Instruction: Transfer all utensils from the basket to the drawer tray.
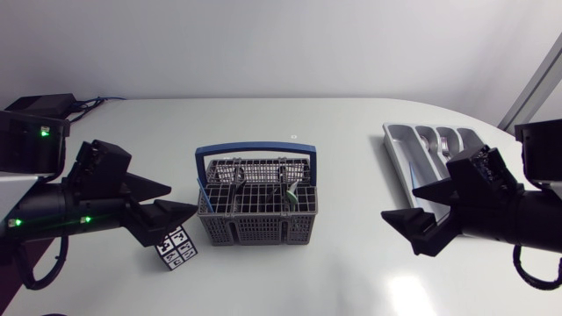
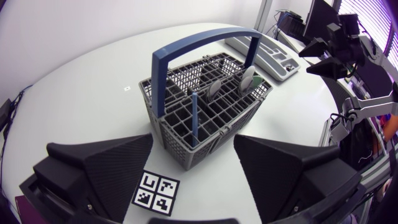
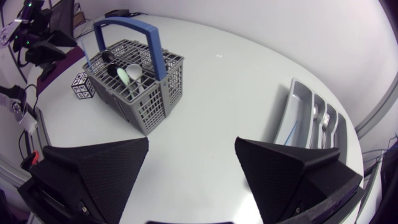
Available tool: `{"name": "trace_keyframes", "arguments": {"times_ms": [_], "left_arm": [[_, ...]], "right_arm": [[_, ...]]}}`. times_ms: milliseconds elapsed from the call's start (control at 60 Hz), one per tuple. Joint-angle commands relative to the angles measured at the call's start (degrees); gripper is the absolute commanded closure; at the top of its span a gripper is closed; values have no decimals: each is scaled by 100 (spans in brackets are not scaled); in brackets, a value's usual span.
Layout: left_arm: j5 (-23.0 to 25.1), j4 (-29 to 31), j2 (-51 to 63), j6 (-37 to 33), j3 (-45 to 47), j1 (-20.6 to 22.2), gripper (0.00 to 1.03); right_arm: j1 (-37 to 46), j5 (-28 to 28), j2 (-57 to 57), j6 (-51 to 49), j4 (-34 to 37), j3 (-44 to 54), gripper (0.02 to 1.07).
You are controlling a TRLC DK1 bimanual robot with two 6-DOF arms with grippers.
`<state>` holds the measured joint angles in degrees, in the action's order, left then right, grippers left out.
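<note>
The white table (image 1: pixel 351 158) is flanked by both arms. The left gripper (image 1: pixel 183 200) is held open and empty just beside the basket, and the right gripper (image 1: pixel 399 202) is held open and empty near the tray. The grey, blue-handled basket (image 1: pixel 255 230) is set mid-table, with utensils (image 1: pixel 290 195) stood inside. The drawer tray (image 1: pixel 399 149) is placed at the table's far right edge, with cutlery (image 1: pixel 443 140) laid in it. A marker cube stands beside the basket, under the left gripper.
</note>
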<state>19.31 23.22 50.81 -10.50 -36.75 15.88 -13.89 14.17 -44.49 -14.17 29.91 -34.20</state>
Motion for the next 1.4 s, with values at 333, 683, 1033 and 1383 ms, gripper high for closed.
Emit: {"name": "trace_keyframes", "arguments": {"times_ms": [333, 683, 1033, 1383], "left_arm": [[486, -1241, 1001, -233, 63, 3, 43], [504, -1303, 1204, -347, 116, -6, 80], [671, -1417, 1204, -347, 116, -6, 100], [794, -916, 738, -294, -429, -94, 100]], "right_arm": [[-465, 6, -332, -261, -91, -307, 7], [-659, -117, -455, -261, -275, -237, 7], [-729, -205, -455, -261, -284, -184, 7], [-808, -205, -376, -288, -284, -79, 7]]}}
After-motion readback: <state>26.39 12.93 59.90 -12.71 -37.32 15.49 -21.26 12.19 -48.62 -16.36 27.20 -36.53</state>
